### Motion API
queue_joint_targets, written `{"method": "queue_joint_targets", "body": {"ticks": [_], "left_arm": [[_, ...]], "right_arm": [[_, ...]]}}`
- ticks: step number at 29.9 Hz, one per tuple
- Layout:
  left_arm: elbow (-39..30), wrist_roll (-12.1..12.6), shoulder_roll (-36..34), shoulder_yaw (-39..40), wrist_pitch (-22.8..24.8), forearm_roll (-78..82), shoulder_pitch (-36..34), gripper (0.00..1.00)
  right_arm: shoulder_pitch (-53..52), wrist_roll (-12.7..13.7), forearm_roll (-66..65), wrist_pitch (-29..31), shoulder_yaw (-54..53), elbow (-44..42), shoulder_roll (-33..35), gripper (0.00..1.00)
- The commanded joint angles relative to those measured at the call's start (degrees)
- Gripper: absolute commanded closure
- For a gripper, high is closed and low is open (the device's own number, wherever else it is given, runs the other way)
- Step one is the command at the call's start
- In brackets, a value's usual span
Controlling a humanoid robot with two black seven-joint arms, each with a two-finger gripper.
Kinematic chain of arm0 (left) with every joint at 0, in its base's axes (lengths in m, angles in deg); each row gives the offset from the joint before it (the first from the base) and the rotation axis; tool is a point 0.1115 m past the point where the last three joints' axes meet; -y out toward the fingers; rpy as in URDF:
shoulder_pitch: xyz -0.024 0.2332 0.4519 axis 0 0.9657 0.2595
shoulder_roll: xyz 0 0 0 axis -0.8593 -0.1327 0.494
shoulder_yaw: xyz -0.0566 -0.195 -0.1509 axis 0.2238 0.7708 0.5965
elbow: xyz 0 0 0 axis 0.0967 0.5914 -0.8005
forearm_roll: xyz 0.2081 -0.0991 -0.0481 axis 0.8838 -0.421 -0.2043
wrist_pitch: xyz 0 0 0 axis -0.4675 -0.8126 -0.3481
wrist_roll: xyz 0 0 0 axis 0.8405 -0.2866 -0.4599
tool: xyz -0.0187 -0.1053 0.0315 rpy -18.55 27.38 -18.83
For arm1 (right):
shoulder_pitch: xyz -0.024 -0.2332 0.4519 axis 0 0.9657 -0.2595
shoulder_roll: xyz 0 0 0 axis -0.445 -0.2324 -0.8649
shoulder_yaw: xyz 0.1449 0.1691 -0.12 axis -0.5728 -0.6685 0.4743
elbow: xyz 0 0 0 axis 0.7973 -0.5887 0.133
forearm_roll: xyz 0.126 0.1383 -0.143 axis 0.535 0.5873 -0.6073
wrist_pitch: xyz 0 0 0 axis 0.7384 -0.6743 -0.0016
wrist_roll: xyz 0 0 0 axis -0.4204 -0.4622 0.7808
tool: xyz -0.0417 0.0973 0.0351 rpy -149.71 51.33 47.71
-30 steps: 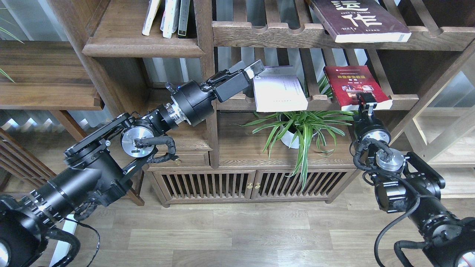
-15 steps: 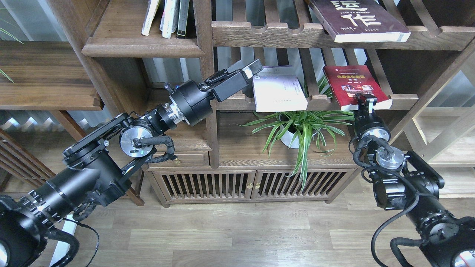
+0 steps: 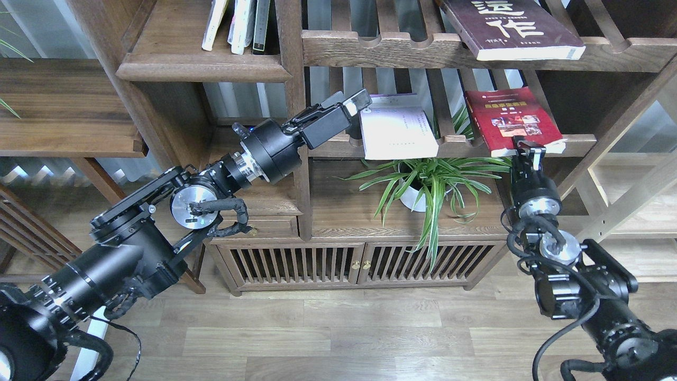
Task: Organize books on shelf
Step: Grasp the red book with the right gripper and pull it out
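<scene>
In the head view, the left end effector (image 3: 355, 101) is in front of the white book's (image 3: 396, 131) left edge on the slatted rack (image 3: 455, 142); its opening is unclear. The right end effector (image 3: 529, 147) is gripping the red book's (image 3: 512, 119) near edge, while the maroon book (image 3: 508, 26) is lying above

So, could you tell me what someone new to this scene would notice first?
Probably the two black arms reaching into the slatted rack: the left gripper at the white book's left edge, the right gripper at the near edge of the red book, which overhangs the rail. Next, the maroon book with large white characters on the rack above, and the green potted plant below.
</scene>
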Motion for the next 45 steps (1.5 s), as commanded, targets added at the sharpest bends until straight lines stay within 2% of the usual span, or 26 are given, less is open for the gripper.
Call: {"method": "queue_joint_targets", "body": {"ticks": [1, 4, 7, 12, 15, 18, 20, 45], "left_arm": [[0.2, -0.3, 0.3, 0.9, 0.0, -0.2, 0.9, 0.01], [1.6, -0.6, 1.0, 1.7, 0.0, -0.5, 2.3, 0.01], [2.1, 0.3, 1.7, 1.8, 0.0, -0.9, 3.8, 0.01], [3.0, 0.4, 1.8, 1.3, 0.0, -4.6, 5.6, 0.01], [3.4, 2.2, 1.8, 0.8, 0.0, -9.9, 6.0, 0.01], [4.3, 5.8, 2.1, 0.7, 0.0, -16.0, 7.1, 0.01], [4.3, 6.5, 2.5, 0.7, 0.0, -18.1, 7.3, 0.01], [8.3, 6.9, 2.8, 0.0, 0.0, -18.6, 8.1, 0.01]], "right_arm": [[3.1, 0.1, 1.8, 2.6, -1.1, 4.5, 0.0, 0.96], [6.9, 0.1, 3.6, 2.8, -1.4, 10.5, 0.2, 0.95], [9.6, 0.4, 3.7, 3.4, -1.4, 14.4, 0.3, 0.95], [11.2, 0.8, 3.8, 7.0, -0.3, 16.8, 0.1, 0.96], [11.9, 1.6, 3.8, 7.0, 0.5, 18.7, 0.0, 0.96], [13.0, 1.8, 3.8, 7.0, 1.9, 21.5, -0.1, 0.96], [13.2, 1.8, 3.8, 7.0, 3.2, 22.4, -0.2, 0.96], [13.6, 1.9, 3.2, 7.0, 14.5, 28.9, -1.6, 0.97]]}}
